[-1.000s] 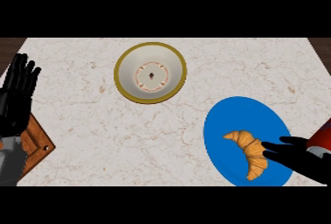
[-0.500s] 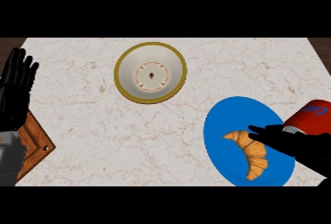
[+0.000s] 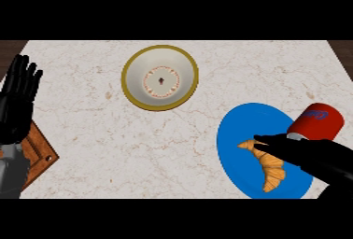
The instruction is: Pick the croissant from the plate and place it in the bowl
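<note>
Right robot hand (image 3: 310,156) reaches over the croissant (image 3: 269,167) on the blue plate (image 3: 238,126), fingers straight, unclamped; left robot hand (image 3: 17,100) rests open

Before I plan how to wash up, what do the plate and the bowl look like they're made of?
The plate looks like smooth glazed ceramic or plastic: flat, even blue. The bowl looks like glazed ceramic: cream inside with a gold-olive rim and a printed ring pattern. Neither can be settled from looks alone.
</note>
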Action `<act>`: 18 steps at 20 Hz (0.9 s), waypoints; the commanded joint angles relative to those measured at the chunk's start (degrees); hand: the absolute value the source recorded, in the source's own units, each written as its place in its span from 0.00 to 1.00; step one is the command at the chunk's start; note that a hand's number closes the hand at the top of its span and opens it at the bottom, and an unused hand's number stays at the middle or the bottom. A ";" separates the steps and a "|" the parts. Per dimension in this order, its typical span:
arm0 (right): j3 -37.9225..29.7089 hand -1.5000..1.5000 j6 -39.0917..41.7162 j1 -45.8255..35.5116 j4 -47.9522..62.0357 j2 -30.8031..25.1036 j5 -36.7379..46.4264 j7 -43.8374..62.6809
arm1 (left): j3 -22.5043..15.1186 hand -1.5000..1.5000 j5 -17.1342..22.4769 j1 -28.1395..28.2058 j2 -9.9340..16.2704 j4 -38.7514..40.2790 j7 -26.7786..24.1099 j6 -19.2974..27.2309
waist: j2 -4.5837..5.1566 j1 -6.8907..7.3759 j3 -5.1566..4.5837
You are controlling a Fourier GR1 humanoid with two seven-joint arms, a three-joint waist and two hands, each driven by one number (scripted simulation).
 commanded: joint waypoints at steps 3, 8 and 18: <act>0.15 0.00 0.63 -0.53 2.20 2.22 5.30 -1.26 | 3.10 0.50 0.53 -3.66 1.67 6.22 -1.94 -3.71 | 0.03 -0.19 -0.02; 1.37 0.00 -2.05 -2.25 8.05 5.61 10.53 -3.88 | 2.19 0.50 -1.33 -1.96 -0.62 3.24 -1.23 -2.45 | 0.03 -0.03 0.00; 4.03 0.00 -8.83 -0.47 15.85 11.87 18.35 -2.86 | 3.01 0.50 -0.54 2.02 -0.75 -5.49 3.19 -3.48 | -0.06 0.35 0.03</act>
